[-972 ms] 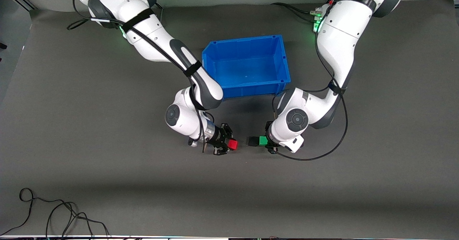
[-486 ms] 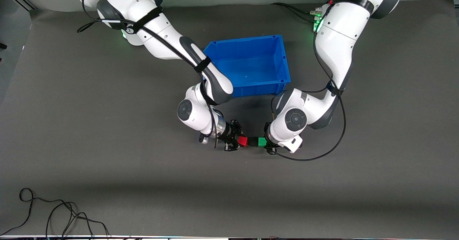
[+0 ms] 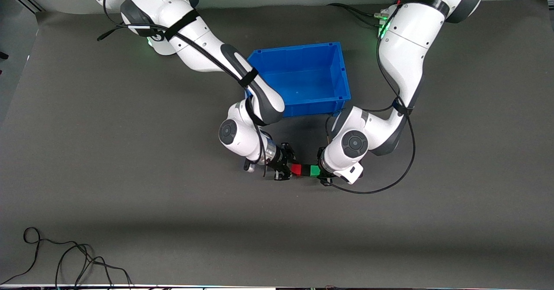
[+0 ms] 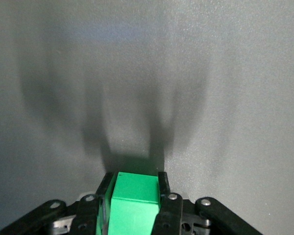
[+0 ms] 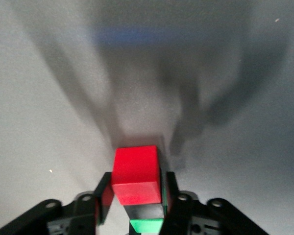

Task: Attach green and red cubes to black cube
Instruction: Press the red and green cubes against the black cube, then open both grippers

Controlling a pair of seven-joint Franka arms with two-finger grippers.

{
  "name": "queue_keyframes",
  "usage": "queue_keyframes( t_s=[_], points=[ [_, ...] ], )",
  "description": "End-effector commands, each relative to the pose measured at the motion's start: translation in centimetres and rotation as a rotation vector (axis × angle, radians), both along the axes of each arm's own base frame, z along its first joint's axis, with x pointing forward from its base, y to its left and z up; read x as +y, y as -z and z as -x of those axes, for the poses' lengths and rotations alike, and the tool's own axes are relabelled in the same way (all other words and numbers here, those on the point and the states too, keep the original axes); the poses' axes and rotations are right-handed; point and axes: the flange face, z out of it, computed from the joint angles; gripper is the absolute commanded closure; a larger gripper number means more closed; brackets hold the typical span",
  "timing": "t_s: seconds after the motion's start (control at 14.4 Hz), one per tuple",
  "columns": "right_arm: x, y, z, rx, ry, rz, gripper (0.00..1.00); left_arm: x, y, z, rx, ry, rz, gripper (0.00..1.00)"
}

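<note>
Near the table's centre, our right gripper [image 3: 289,169] clamps the red cube [image 3: 296,169], left gripper [image 3: 322,172] the green cube [image 3: 315,170]; press squarely onto the black cube [image 3: 305,170] between

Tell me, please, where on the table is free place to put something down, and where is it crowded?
Free: the dark mat toward the right arm's end, and the strip nearer the camera up to the loose cable. The blue bin looks empty. Crowded: just before the bin, where the right gripper and left gripper hold the red cube, black cube and green cube together.
</note>
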Motion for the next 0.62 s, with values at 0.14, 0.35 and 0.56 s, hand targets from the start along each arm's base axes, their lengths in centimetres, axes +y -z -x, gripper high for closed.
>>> queue_keyframes(
  t_s=[0.14, 0.35, 0.56],
  points=[
    [-1.2, -4.0, -2.4, -0.067, -0.013, 0.005, 0.0, -0.6, -1.7, -0.9, -0.05, 0.035, -0.041, 0.0],
    [-4.3, -6.3, -4.3, -0.015, -0.09, 0.066, 0.0, 0.1, -4.9, -2.0, -0.039, 0.032, -0.051, 0.0],
    [-7.2, -11.3, -5.4, 0.013, -0.173, 0.131, 0.0, 4.5, -10.8, -3.5, 0.0, 0.061, -0.122, 0.0]
  ],
)
